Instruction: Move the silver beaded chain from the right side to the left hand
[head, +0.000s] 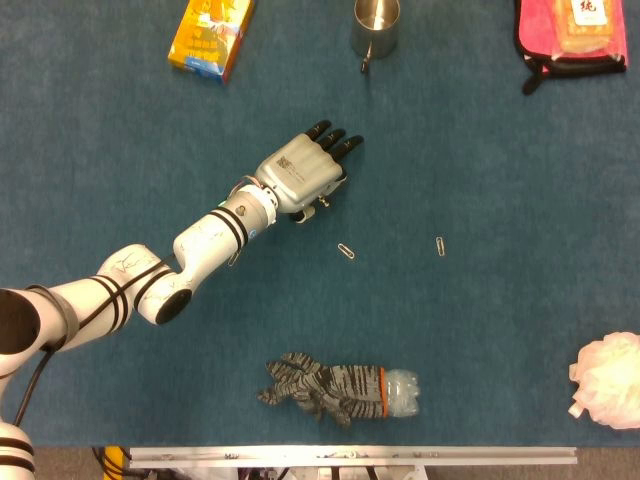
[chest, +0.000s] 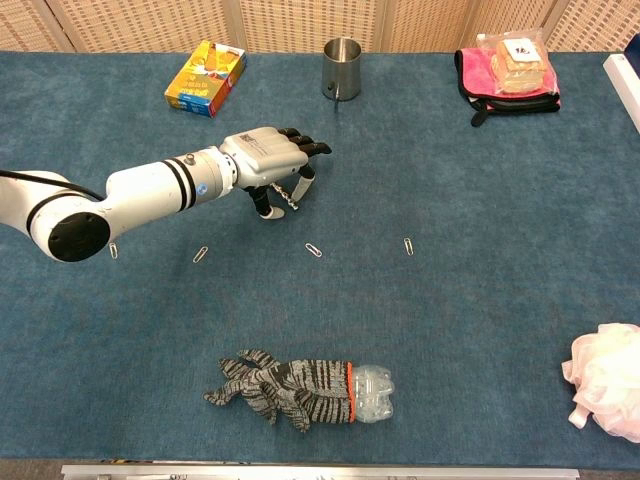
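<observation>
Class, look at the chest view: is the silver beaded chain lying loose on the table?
No, the silver beaded chain hangs under the left hand, held in its fingers above the table.

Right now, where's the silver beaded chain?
In the chest view the silver beaded chain hangs under the left hand, held in its fingers, left of table centre, above the nearest paper clip.
</observation>
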